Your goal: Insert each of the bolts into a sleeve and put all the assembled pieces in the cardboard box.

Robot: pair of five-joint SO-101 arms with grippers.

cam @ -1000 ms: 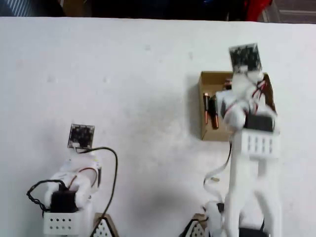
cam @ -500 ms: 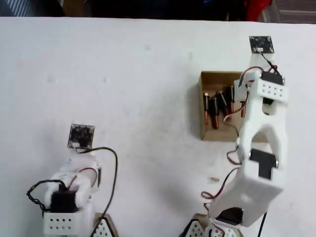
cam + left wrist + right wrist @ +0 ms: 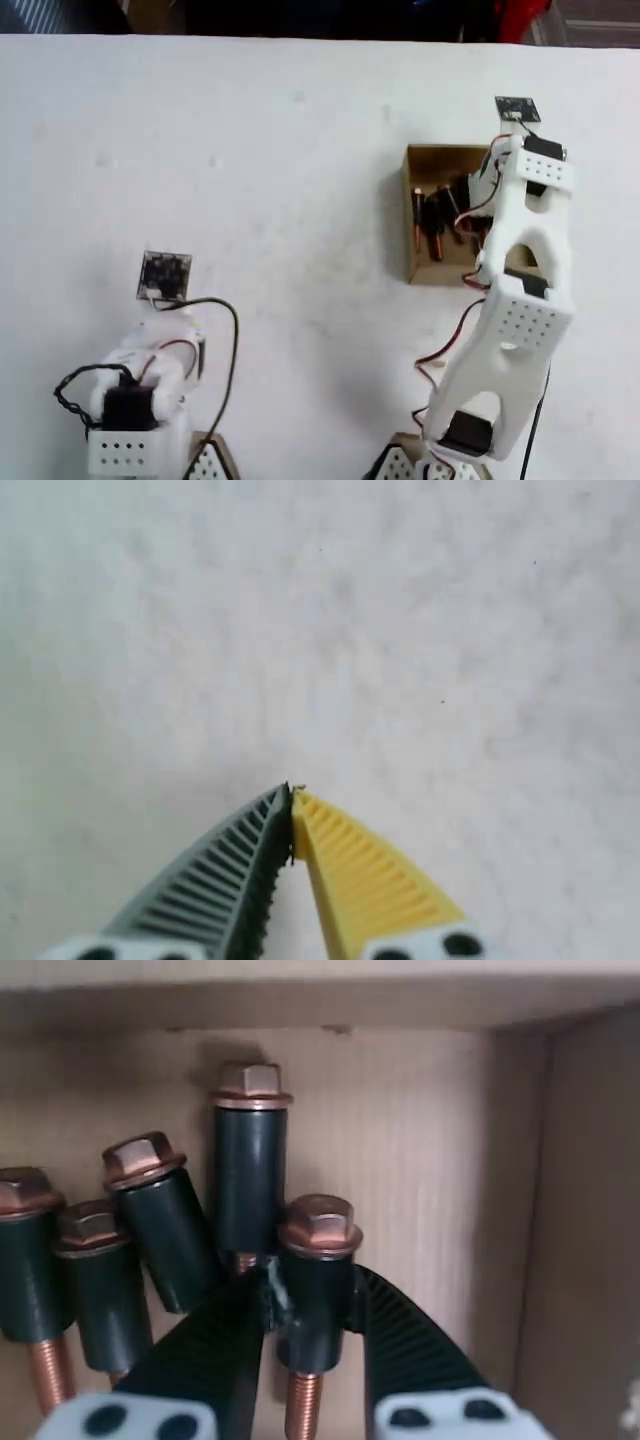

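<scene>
The cardboard box [image 3: 412, 268] sits at the right of the table, and my right arm [image 3: 520, 200] reaches over it from the front. Several assembled pieces [image 3: 437, 215], copper bolts in black sleeves, lie side by side on the box floor. In the right wrist view, my right gripper [image 3: 315, 1282] is down in the box [image 3: 520, 1160], its black fingers shut on one bolt-and-sleeve piece [image 3: 318, 1260] beside the others [image 3: 245, 1160]. My left gripper [image 3: 291, 798] is shut with nothing in it, its tips together over bare white table. The left arm [image 3: 140, 385] stays folded at the front left.
The white table [image 3: 250, 150] stretches wide and bare to the left of the box and behind it. Cables [image 3: 232, 340] loop beside the left arm's base. The box's right wall [image 3: 590, 1220] stands well apart from the held piece.
My right arm has stretched out over the box and its wrist has come down inside it among the pieces. The left arm has not moved.
</scene>
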